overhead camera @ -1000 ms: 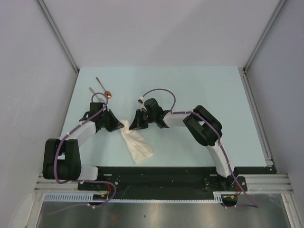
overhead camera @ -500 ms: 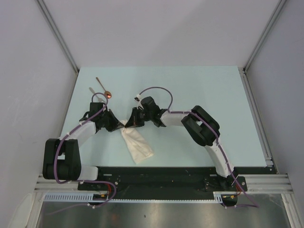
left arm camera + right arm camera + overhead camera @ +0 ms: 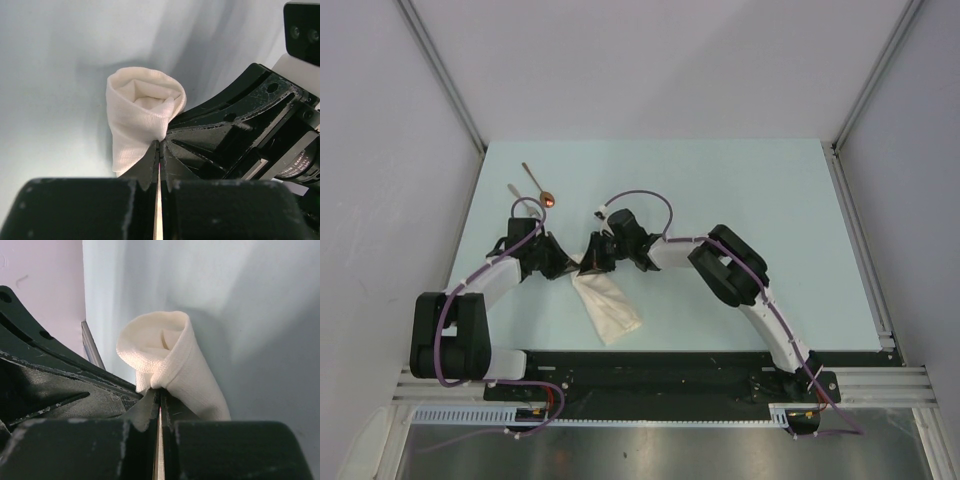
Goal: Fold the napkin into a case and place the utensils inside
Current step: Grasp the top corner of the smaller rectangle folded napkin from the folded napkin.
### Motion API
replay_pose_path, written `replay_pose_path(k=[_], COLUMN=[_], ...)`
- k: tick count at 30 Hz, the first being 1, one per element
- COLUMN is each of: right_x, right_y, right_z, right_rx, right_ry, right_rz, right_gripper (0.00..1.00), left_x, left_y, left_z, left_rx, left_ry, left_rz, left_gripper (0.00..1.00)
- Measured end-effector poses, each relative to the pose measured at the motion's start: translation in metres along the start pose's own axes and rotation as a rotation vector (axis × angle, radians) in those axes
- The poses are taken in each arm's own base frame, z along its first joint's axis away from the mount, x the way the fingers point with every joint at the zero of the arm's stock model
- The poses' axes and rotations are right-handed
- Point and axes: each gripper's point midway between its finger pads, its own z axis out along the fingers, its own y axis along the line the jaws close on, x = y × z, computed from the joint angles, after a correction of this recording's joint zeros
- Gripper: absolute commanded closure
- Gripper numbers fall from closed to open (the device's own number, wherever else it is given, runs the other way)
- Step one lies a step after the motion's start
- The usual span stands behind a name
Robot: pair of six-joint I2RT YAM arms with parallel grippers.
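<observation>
Walls [image 3: 650, 60] of grey-white box in a pale green tabletop [image 3: 740, 200]. Left of centre in the overhead view, the left tool [image 3: 159, 150] and right tool [image 3: 159, 394] each pinch the case [image 3: 610, 308] by its rolled mouth, seemingly holding it open. Next, one must let go and fetch the spoon [image 3: 537, 183] or fork [image 3: 513, 188], both lying upper left.

Looks like a robot lab cell: plain white wall panels [image 3: 650, 70] on metal framing [image 3: 441, 75], boxed around a pale green table [image 3: 750, 190].
</observation>
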Motion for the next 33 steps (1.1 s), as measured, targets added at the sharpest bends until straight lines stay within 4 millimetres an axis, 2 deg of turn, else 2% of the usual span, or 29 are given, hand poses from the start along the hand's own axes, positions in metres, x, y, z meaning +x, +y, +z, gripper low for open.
replay_pose_path(k=[4,9,14,21,29,33], right_x=[-0.002,0.002,-0.003,0.001,0.008,0.007], right_y=[-0.004,-0.009,-0.009,-0.011,-0.017,-0.013], right_z=[-0.005,-0.032,-0.044,-0.042,-0.026,-0.019], right_rx=[0.000,0.029,0.031,0.032,0.031,0.020], right_ry=[-0.010,-0.023,-0.042,-0.033,-0.006,0.001], right_rz=[0.008,0.020,0.021,0.023,0.025,0.019], right_gripper=[0.96,0.96,0.96,0.96,0.96,0.97], left_x=[-0.001,0.000,0.000,0.000,0.000,0.000], left_y=[-0.001,-0.002,-0.002,-0.002,-0.003,-0.003], left_z=[0.000,0.000,0.000,0.000,0.000,0.000], left_rx=[0.005,0.011,0.011,0.012,0.015,0.017], left_ry=[-0.003,0.000,0.000,0.001,0.004,0.003], left_rz=[0.002,0.003,0.003,0.003,0.003,0.002], left_gripper=[1.00,1.00,1.00,1.00,1.00,1.00])
